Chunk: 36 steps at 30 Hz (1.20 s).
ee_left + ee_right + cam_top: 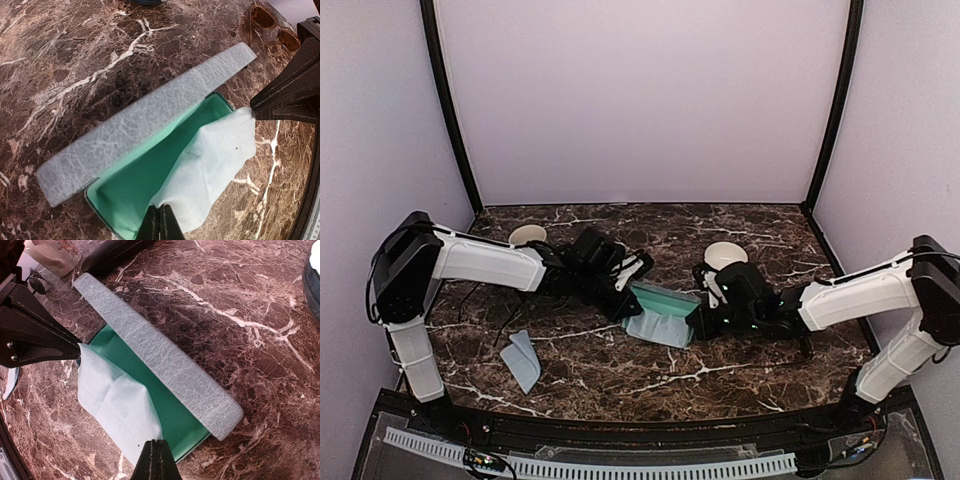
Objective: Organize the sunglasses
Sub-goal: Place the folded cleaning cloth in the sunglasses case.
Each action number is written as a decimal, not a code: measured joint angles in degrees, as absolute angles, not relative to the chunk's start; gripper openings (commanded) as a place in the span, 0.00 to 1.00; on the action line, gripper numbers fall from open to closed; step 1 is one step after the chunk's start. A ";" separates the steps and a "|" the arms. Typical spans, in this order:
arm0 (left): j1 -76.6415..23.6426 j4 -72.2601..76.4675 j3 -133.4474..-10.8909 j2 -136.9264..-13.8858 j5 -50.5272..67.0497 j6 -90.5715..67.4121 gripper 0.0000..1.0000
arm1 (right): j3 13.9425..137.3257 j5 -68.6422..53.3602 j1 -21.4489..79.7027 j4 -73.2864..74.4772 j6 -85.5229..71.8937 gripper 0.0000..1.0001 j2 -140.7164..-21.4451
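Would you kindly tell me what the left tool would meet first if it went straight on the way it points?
The left tool, shut on the pale cloth, would likely meet the open case's green lining first, then its grey lid; depth is unclear.

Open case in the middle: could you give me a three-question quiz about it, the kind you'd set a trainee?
1. True or false: the left claw and the right claw each pinch an end of the pale cloth draped over the open case.
2. What colour is the case's lining? A red, B green, C black.
3. Where do the sunglasses lie: inside the case or out on the tabletop?

Key: 1 true; 2 B; 3 out on the tabletop, beyond the case.
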State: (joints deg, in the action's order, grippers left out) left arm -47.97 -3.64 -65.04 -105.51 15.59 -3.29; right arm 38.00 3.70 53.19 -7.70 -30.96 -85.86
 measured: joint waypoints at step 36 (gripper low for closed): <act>-46.48 -7.16 -70.13 -110.15 14.35 -1.67 0.00 | 42.76 5.61 52.84 -7.11 -26.02 0.00 -92.79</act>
